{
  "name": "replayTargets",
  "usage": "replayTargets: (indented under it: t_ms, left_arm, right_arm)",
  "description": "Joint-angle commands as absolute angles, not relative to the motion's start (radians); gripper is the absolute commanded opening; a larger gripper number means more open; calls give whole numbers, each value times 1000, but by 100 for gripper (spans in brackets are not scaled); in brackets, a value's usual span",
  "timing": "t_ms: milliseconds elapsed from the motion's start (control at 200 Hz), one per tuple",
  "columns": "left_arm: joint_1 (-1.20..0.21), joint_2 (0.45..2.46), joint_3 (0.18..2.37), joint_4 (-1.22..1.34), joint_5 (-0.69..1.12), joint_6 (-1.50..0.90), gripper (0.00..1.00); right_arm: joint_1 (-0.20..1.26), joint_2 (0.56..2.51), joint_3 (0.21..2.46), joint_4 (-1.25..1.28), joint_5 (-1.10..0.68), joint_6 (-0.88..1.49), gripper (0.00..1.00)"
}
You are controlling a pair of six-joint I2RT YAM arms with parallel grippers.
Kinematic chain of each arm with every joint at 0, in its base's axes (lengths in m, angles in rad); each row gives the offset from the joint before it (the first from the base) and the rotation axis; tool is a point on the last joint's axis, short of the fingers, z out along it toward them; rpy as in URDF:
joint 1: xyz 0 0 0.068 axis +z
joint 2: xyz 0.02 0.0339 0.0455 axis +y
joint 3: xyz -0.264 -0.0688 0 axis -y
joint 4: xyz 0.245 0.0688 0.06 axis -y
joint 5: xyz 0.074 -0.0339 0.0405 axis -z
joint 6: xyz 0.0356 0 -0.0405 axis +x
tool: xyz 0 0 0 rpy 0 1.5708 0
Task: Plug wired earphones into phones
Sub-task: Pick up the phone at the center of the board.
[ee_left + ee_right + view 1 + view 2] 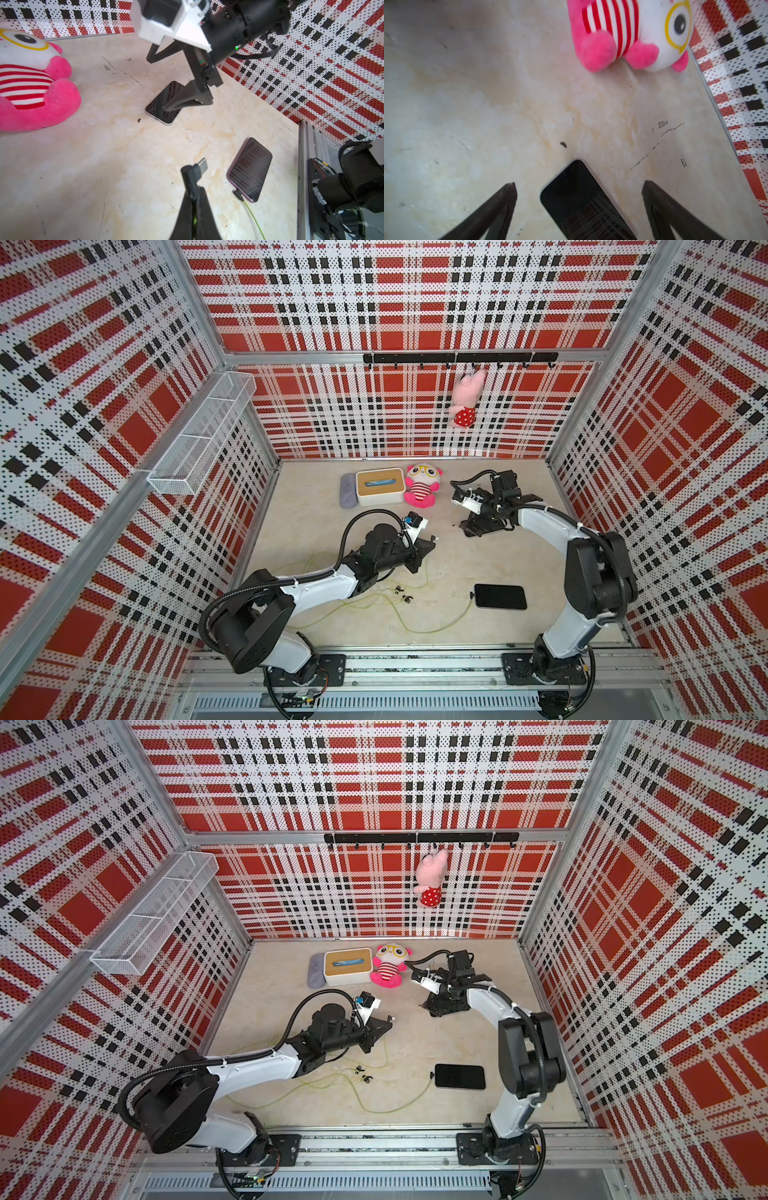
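Observation:
My left gripper (194, 197) is shut on the black angled plug (196, 169) of one set of earphones. It holds the plug above the table, metal tip forward, and a yellow-green cable shows between the fingers. A purple-edged phone (250, 168) lies near the front right with the other set's plug (239, 194) in its end. In both top views its cable (415, 626) and the earbuds (401, 593) trail across the table. My right gripper (579, 182) is open, a finger on each side of a silver-edged phone (583, 207) lying flat. In both top views that gripper (478, 526) hides the phone.
A pink striped plush (420, 486), a white box with a cork top (380, 486) and a grey pouch (347, 490) sit along the back wall. A pink toy (467, 400) hangs from the hook rail. A wire basket (203, 435) is fixed to the left wall.

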State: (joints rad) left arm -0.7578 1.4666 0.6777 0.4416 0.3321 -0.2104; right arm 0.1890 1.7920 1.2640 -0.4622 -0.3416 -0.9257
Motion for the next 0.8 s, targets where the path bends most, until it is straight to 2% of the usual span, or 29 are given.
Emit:
replayTargets:
  t_ms: [0,230,596,792]
  left_arm:
    - [-754,1474,705,477,368,-212,0]
    - [-761,1505,714,469,453,-210,0]
    - [-771,1556,731,462,581,-187,0]
    - [-808,1597,747,462,578,-159,0]
  right_arm:
    - [165,1877,1367,-713,-332,-1174,97]
    - [135,2059,1612,-901,-262,-1266,99]
    - [130,2121,1666,-898,-157,-1421,98]
    - [134,2139,1671,-915,-109,-1427,99]
